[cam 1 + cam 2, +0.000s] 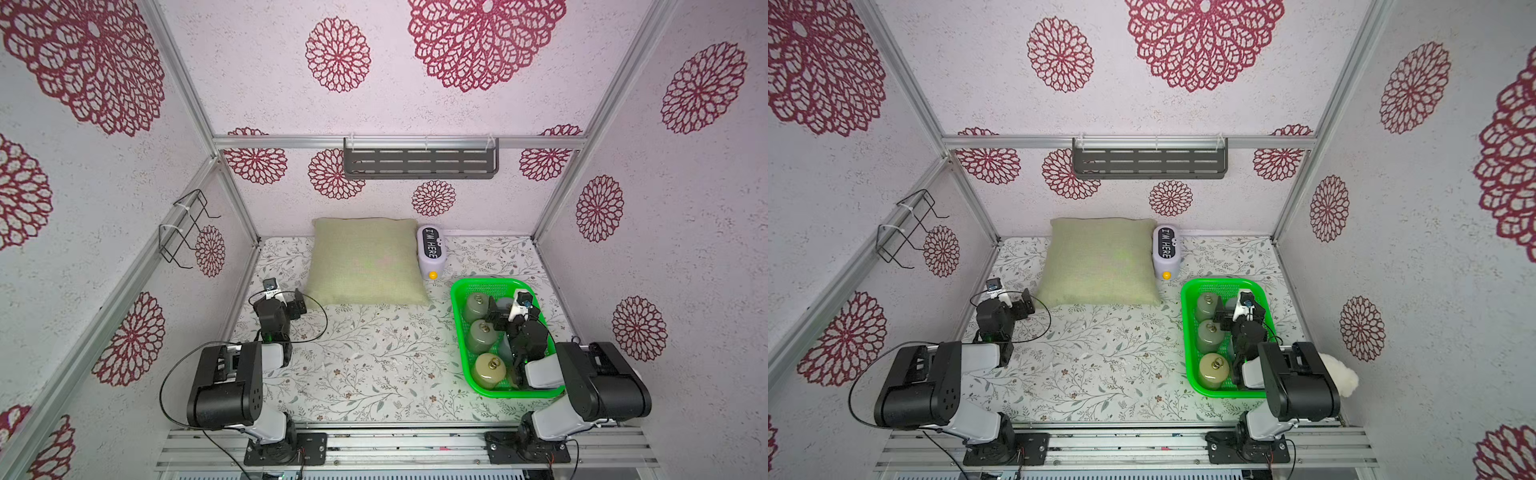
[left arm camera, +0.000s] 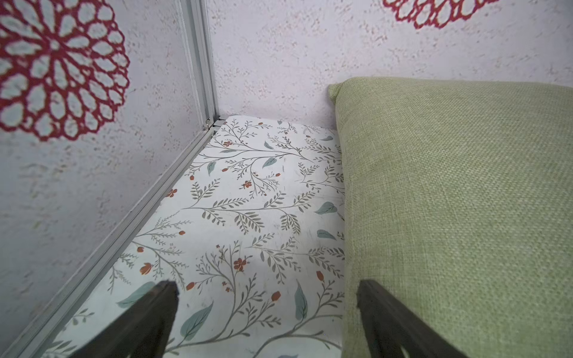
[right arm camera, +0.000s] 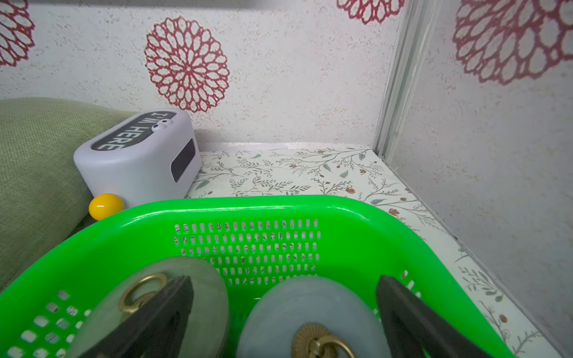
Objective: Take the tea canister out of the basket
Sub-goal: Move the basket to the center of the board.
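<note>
Over at nine o'clock on the floral-printed tabletop (image 1: 374, 365), the left gripper (image 2: 266, 289) is hanging low with its dark fingers spread wide and nothing between them, one finger just beside the pillow (image 1: 365, 262). That pillow, a square cushion of coarse woven sage-green cloth, is lying at twelve o'clock against the back wall. Just beside its right edge, a rounded pale-lilac plastic box (image 1: 431, 251) lettered "I'M HERE" is lying with a glossy yellow knob (image 1: 433, 275) at its near end.

At four o'clock the basket (image 1: 458, 328) is sitting: bright green glossy plastic, shallow, round-cornered, with slotted mesh walls and bottom. It is holding more than four squat round tea canisters with matte lids and brass ring pulls. Three are standing in a row along its left side: a far grey-green canister (image 1: 476, 305), a middle grey-green canister (image 1: 482, 336) and a near olive-yellow canister (image 1: 490, 370). A pale blue-grey canister (image 3: 310, 303) is standing at the basket's one o'clock. The right gripper (image 3: 283, 283) is hanging over it inside the basket, fingers spread, one on each side of its lid; whether they are touching it I cannot tell.
</note>
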Tool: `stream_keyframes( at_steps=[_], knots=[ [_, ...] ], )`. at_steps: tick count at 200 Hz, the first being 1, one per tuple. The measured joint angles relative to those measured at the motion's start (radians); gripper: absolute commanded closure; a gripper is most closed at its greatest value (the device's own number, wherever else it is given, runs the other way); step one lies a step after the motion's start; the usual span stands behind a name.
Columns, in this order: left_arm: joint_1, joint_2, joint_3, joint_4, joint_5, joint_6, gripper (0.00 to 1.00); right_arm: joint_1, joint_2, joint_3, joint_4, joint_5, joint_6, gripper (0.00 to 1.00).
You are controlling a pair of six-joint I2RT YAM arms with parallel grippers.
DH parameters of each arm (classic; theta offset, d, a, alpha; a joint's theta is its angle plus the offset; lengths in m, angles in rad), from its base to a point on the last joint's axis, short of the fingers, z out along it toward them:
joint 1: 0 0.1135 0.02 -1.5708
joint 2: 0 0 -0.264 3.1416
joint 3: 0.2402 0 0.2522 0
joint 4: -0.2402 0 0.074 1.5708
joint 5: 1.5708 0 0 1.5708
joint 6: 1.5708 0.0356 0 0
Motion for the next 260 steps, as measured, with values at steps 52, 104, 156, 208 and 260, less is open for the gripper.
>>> stream_keyframes(
  at_steps=[52, 104, 156, 208, 260],
  knots=[
    [0.000, 0.000, 0.000, 0.000, 0.000, 0.000, 0.03, 0.000, 0.000, 0.000, 0.000, 0.000, 0.000, 0.01],
    [0.000, 0.000, 0.000, 0.000, 0.000, 0.000, 0.03, 0.000, 0.000, 0.000, 0.000, 0.000, 0.000, 0.01],
    [0.000, 0.000, 0.000, 0.000, 0.000, 0.000, 0.03, 0.000, 0.000, 0.000, 0.000, 0.000, 0.000, 0.01],
    [0.000, 0.000, 0.000, 0.000, 0.000, 0.000, 0.03, 0.000, 0.000, 0.000, 0.000, 0.000, 0.000, 0.01],
    [0.000, 0.000, 0.000, 0.000, 0.000, 0.000, 0.03, 0.000, 0.000, -0.011, 0.019, 0.014, 0.002, 0.01]
  ],
)
